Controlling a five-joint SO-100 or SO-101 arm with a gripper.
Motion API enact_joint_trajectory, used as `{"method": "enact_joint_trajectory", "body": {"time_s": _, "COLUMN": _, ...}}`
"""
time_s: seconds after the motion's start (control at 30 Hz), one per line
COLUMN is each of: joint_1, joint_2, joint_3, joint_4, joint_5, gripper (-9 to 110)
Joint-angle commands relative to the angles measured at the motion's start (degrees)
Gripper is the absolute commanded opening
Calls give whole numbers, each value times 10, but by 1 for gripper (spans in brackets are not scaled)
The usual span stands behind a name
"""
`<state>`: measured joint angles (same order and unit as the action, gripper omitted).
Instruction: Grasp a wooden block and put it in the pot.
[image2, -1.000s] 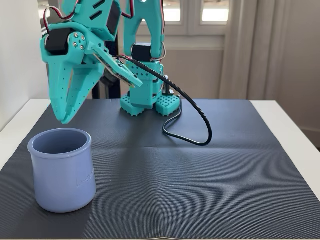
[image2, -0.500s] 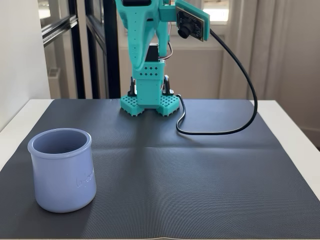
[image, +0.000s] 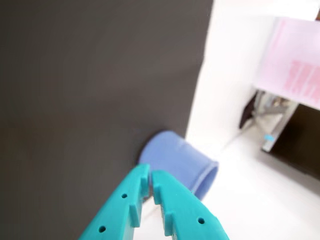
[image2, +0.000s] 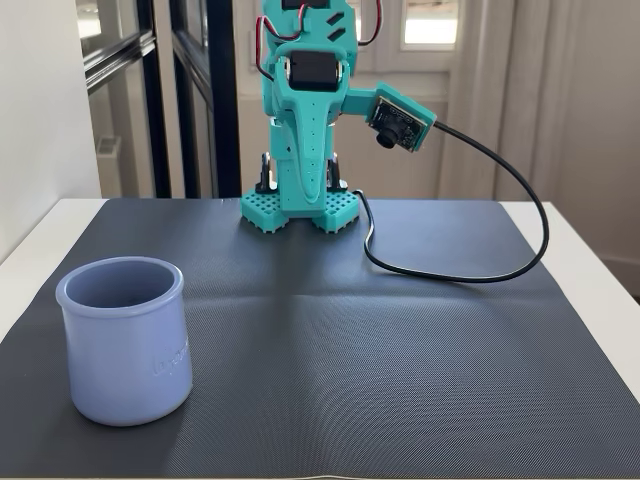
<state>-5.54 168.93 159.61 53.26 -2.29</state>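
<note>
Gripper (image: 150, 182) jaws nearly shut, holding nothing visible. Pot (image2: 125, 340) upright on dark mat (image2: 400, 340), far from arm base (image2: 298, 208). Wooden block in neither view. You'd likely find it light, rigid; pinch across narrow sides.
</note>
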Motion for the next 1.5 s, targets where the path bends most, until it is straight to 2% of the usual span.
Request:
{"method": "enact_joint_trajectory", "body": {"time_s": 0.0, "joint_1": -1, "joint_2": 43, "joint_3": 43, "joint_4": -4, "joint_5": -4, "gripper": 0}}
{"method": "enact_joint_trajectory", "body": {"time_s": 0.5, "joint_1": -7, "joint_2": 219, "joint_3": 173, "joint_4": 2, "joint_5": 25, "gripper": 0}}
{"method": "enact_joint_trajectory", "body": {"time_s": 0.67, "joint_1": -5, "joint_2": 234, "joint_3": 178, "joint_4": 18, "joint_5": 74, "gripper": 0}}
{"method": "enact_joint_trajectory", "body": {"time_s": 1.47, "joint_1": -1, "joint_2": 258, "joint_3": 191, "joint_4": 16, "joint_5": 47, "gripper": 0}}
